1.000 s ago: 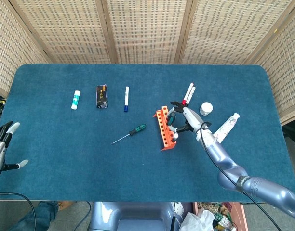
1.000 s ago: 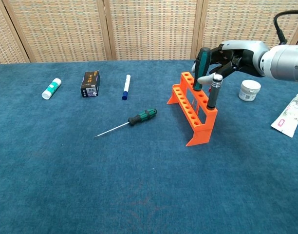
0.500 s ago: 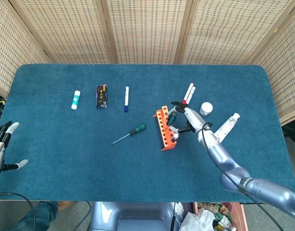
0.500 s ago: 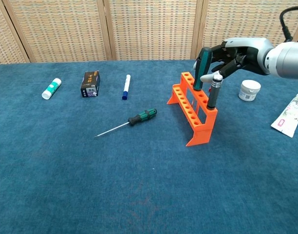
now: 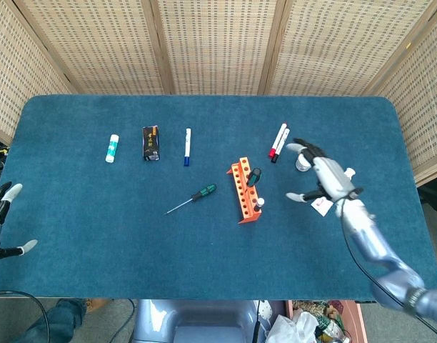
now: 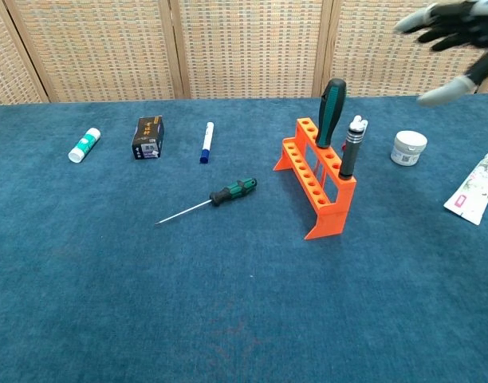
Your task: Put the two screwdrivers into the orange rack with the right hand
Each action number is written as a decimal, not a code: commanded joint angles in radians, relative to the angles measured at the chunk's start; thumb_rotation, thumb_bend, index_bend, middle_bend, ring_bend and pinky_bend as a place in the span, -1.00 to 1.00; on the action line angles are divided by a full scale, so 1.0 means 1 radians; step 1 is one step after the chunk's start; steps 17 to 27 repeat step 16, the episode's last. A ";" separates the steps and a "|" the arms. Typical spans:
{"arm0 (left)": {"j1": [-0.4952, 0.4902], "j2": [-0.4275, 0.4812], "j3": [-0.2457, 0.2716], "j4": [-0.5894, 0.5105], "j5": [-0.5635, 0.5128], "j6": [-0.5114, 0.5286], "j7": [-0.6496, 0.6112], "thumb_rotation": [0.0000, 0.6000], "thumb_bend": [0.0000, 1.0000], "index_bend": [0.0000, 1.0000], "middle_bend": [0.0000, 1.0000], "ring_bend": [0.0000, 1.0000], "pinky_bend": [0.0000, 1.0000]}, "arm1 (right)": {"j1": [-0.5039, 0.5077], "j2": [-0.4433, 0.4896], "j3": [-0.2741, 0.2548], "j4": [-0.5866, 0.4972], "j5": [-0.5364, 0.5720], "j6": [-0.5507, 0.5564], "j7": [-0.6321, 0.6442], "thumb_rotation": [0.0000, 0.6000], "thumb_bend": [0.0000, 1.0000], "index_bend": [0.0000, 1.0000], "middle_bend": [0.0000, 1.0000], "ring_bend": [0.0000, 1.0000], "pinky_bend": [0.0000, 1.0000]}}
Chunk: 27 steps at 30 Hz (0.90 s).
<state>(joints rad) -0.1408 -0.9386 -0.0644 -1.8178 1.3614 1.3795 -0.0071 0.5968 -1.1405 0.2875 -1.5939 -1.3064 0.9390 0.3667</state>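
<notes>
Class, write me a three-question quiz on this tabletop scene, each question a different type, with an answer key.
1. True or false: the right robot hand holds a screwdriver.
2. How many screwdrivers stand in the orange rack?
3. The loose screwdriver lies: A) in the rack, B) on the table left of the rack, C) beside the white jar.

Key: 1 false; 2 one, the green-handled screwdriver; 3 B.

Orange rack on teal-blue desk. Green-and-black handle on racked screwdriver; same on loose screwdriver. Grey-black tool alongside. White jar. Silver-grey right hand. Beige woven screen behind.
</notes>
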 commanded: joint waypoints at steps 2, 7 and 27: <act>0.016 0.005 0.011 -0.001 0.031 0.023 -0.019 1.00 -1.00 -1.00 -1.00 -1.00 -1.00 | -0.156 0.100 -0.094 0.010 -0.193 0.245 -0.057 1.00 -1.00 -1.00 -1.00 -1.00 -1.00; 0.041 -0.005 0.023 0.011 0.061 0.069 -0.008 1.00 -1.00 -1.00 -1.00 -1.00 -1.00 | -0.283 0.104 -0.170 0.073 -0.280 0.432 -0.159 1.00 -1.00 -1.00 -1.00 -1.00 -1.00; 0.062 -0.049 0.034 0.057 0.108 0.116 0.010 1.00 -1.00 -1.00 -1.00 -1.00 -1.00 | -0.441 0.016 -0.224 0.130 -0.298 0.650 -0.423 1.00 -1.00 -1.00 -1.00 -1.00 -1.00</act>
